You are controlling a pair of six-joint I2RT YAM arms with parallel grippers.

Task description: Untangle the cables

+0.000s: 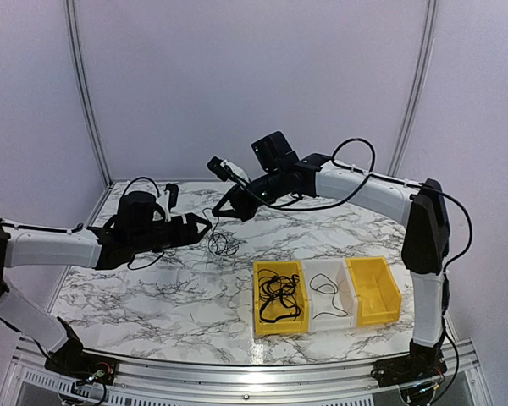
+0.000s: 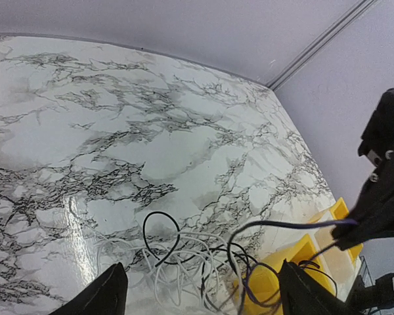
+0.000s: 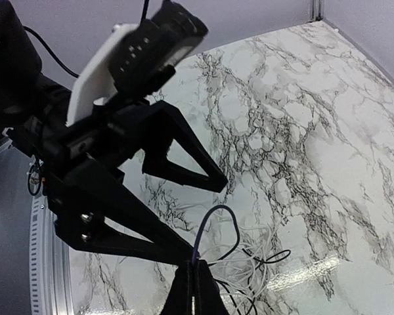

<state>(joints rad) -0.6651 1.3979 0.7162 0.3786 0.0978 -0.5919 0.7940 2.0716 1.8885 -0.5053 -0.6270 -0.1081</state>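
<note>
The cables [image 1: 224,245] lie in a loose tangle of thin black and white cords on the marble table, left of the bins. In the left wrist view the tangle [image 2: 184,259] sits below and between the spread fingers of my left gripper [image 2: 202,266], which is open and holds nothing. My right gripper [image 3: 198,266] is shut on a dark cable [image 3: 213,226] that loops up out of the tangle [image 3: 262,262]. Seen from above, the right gripper [image 1: 218,211] hangs just above the tangle, close to the left gripper [image 1: 207,226].
Three bins stand side by side at the front right. A yellow bin [image 1: 258,292] holds several black cables, a white bin [image 1: 343,315] holds one thin black cable, and nothing shows in another yellow bin [image 1: 388,292]. The two grippers are very close together.
</note>
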